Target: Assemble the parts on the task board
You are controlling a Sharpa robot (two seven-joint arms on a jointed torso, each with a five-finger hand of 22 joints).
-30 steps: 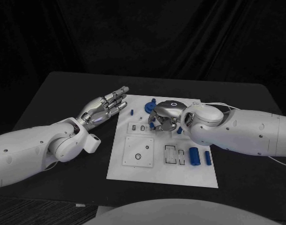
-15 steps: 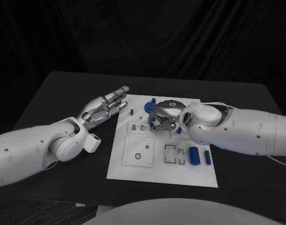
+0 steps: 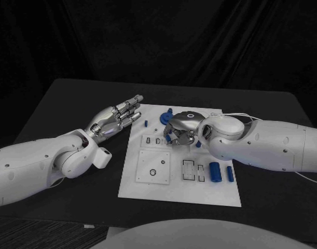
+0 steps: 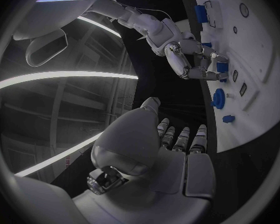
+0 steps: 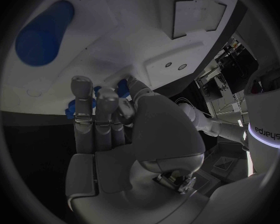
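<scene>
The white task board [image 3: 180,187] lies at the centre of the black desk [image 3: 68,98]. The right hand [image 3: 182,129], reaching in from the right of the frame, curls its fingers down on a small blue part [image 4: 222,67] near the board's upper middle. The left hand [image 3: 117,120] hovers spread and holding nothing beside the board's upper-left corner. Two blue cylinders [image 3: 216,172] lie at the board's right edge.

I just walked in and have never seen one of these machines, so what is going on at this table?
The robot is fitting small blue parts onto the white task board. Its right hand is down over the far middle of the board, fingers curled around a blue part there. Its left hand hovers beside the board's left edge, fingers straight, holding nothing. Two blue cylinders lie loose near the board's right side.
</scene>
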